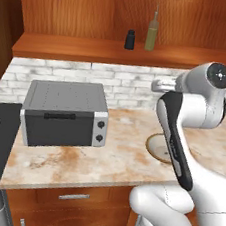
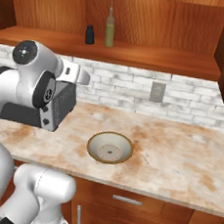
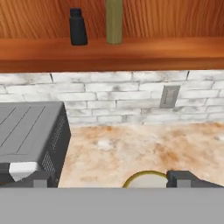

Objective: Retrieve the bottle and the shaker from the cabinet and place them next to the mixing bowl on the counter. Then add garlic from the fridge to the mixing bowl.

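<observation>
Risks, view by view. Left base view: bottle (image 1: 152, 32) and shaker (image 1: 129, 39) stand upright on the cabinet (image 1: 118, 52) shelf, shaker just beside the bottle at its 9 o'clock, not touching as far as I can tell. The arm hides part of the mixing bowl (image 1: 157, 145) on the worktop (image 1: 119, 156); toaster oven (image 1: 64, 113) sits at the bowl's 9 o'clock. Right base view: the bowl lies bare, nothing beside it, so both fetches remain. The bottle is tall and slim; judged likely to tip if a finger clips its neck. Reaching for either one risks knocking its close neighbour. Hand view: fingers (image 3: 41, 178) spread wide, holding nothing, high over the worktop, with the shelf at 12 o'clock. The shelf's front edge stands between hand and targets; a straight rise could strike it. The toaster oven sits close at 9 o'clock, a hazard for any sideways swing.
</observation>
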